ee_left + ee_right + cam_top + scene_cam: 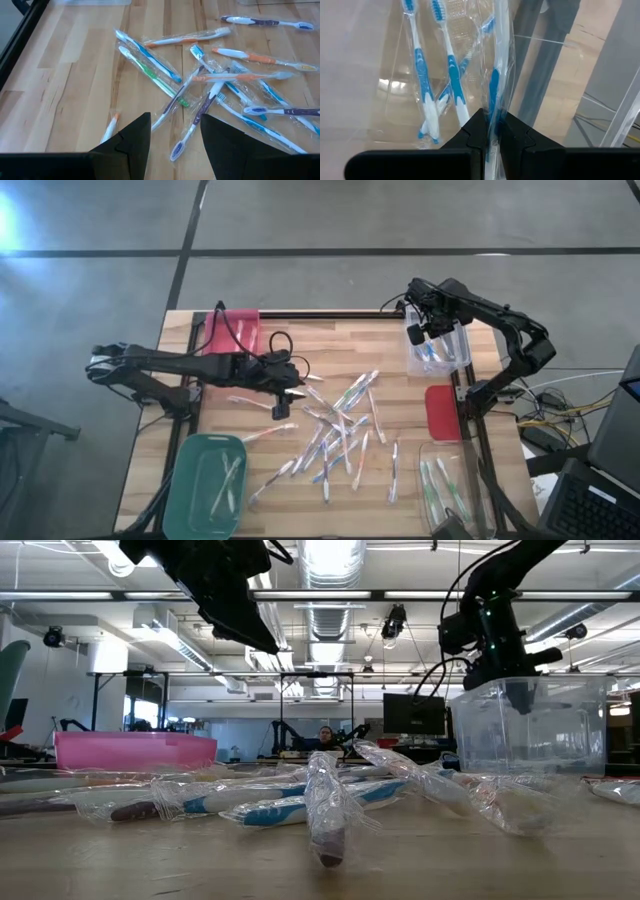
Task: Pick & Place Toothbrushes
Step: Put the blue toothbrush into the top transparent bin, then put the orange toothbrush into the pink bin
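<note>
Right gripper (491,131) sits over the clear bin (452,358) at the bench's far right corner, jaws clenched on a wrapped blue brush (493,95). Brush lies crosswise in the jaws, sticking out to the front over the bin, above three blue brushes (451,75) already inside; release looks next. Left gripper (172,132) hovers over the loose pile (335,430) mid-bench, jaws released and holding nothing. Nearest brush lies just ahead, lengthwise between its fingers. Left arm is nearer the pile.
</note>
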Tool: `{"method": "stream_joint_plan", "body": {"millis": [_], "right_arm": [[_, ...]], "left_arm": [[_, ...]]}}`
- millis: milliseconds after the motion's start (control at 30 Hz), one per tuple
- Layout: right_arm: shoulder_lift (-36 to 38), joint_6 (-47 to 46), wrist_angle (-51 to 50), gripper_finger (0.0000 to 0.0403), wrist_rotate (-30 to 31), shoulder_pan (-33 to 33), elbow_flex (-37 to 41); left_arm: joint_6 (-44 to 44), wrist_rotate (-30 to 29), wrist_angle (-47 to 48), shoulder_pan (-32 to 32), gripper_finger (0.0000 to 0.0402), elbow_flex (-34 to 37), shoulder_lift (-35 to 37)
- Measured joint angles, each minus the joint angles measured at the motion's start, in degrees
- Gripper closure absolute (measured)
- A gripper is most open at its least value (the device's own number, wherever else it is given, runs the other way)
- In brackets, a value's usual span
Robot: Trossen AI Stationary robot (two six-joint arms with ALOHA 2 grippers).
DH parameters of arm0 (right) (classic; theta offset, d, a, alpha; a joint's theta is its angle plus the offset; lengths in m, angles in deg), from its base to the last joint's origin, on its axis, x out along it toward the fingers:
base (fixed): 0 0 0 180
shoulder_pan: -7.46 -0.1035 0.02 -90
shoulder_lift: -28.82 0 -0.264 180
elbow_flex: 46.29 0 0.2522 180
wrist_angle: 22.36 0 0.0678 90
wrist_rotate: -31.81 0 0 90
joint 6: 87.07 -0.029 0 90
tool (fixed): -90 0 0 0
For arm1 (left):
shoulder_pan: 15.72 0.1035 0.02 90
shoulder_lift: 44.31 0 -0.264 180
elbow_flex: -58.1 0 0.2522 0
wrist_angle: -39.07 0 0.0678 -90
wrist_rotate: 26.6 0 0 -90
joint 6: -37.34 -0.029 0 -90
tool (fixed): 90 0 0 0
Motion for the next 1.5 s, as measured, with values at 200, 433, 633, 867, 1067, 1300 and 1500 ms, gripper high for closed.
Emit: {"method": "stream_joint_plan", "body": {"millis": [200, 433, 633, 867, 1067, 1300, 1500], "right_arm": [[0.09, 0.0, 0.49, 0.0356, -0.02, 0.0, 0.27], [0.09, 0.01, 0.58, 0.0342, 0.0, 0.0, 0.27], [0.09, -0.01, 0.58, 0.0331, 0.02, 0.0, 0.3], [0.09, 0.24, 0.62, 0.0312, 0.0, 0.0, 0.43], [0.11, 1.45, 0.59, 0.0292, -0.73, 0.07, 0.45], [0.74, 2.62, 0.33, 0.0268, -0.81, 0.04, 0.58], [1.2, 3.09, 0.24, 0.0252, -1.13, 0.0, 0.58]], "left_arm": [[0.0, 0.0, 0.0, 0.0, 0.0223, -0.01, 0.0], [0.0, 0.0, 0.0, 0.0, 0.0223, 0.0, 0.0], [0.0, 0.0, 0.0, 0.0, 0.0223, 0.0, 0.0], [0.01, 0.0, 0.0, 0.0, 0.0223, -0.01, 0.0], [0.0, 0.0, 0.0, 0.0, 0.0223, 0.0, 0.0], [0.0, -0.02, 0.0, 0.01, 0.0223, 0.0, 0.0], [0.0, -0.06, -0.02, 0.04, 0.0223, 0.0, -0.01]]}}
